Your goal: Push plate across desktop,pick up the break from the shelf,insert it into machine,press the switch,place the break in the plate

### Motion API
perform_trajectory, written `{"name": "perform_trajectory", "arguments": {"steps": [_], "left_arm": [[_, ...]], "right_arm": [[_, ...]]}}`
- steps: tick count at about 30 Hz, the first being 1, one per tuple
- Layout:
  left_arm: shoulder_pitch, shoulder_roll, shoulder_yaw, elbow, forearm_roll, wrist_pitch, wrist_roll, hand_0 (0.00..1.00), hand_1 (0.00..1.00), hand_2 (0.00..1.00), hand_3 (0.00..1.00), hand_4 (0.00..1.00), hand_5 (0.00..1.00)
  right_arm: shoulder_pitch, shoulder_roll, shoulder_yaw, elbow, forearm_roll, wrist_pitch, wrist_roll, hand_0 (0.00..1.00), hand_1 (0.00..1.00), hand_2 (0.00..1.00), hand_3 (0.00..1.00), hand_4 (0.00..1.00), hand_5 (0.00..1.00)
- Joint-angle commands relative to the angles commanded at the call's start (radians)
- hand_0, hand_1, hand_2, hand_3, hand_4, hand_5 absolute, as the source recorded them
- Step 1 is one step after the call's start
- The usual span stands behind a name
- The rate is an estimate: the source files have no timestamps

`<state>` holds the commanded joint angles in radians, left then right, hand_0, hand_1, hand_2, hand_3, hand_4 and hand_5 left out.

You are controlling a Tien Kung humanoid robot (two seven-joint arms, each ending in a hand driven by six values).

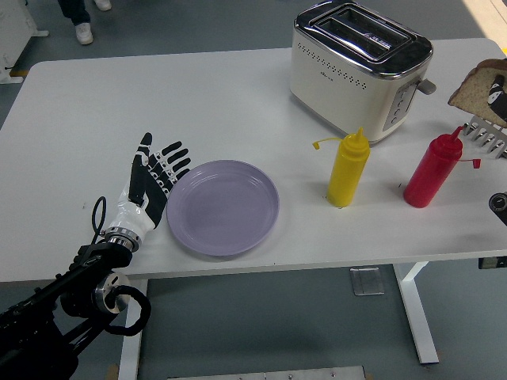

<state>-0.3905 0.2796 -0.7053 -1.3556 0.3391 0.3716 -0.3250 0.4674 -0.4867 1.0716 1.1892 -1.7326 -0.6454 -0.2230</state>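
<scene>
A lilac plate (223, 207) lies on the white table (198, 103) near its front edge. My left hand (157, 168) is open, its fingers spread upward and its lower edge against the plate's left rim. At the far right, a slice of brown bread (478, 85) hangs just above the small metal rack (486, 136). My right hand (499, 92) is shut on it and mostly cut off by the picture's edge. The cream and chrome toaster (360, 67) stands at the back right with both slots empty and its lever (428, 86) facing right.
A yellow squeeze bottle (348, 169) and a red squeeze bottle (432, 171) stand in front of the toaster, between the plate and the rack. A person's shoes (79, 30) show on the floor beyond the table's far left.
</scene>
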Motion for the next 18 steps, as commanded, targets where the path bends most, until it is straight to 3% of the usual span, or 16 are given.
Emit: {"name": "perform_trajectory", "arguments": {"steps": [10,18], "left_arm": [[0.003,0.004,-0.008,-0.029,-0.018,-0.002,0.004,0.841,0.779,0.723,0.697,0.776,0.998],[0.019,0.017,-0.019,-0.080,-0.024,0.005,-0.004,0.840,0.775,0.720,0.695,0.775,0.998]], "right_arm": [[0.012,-0.009,0.009,0.057,0.004,0.000,-0.002,0.489,0.522,0.480,0.447,0.123,0.002],[0.039,-0.035,0.014,0.139,-0.012,0.000,-0.055,0.490,0.520,0.480,0.451,0.130,0.002]]}}
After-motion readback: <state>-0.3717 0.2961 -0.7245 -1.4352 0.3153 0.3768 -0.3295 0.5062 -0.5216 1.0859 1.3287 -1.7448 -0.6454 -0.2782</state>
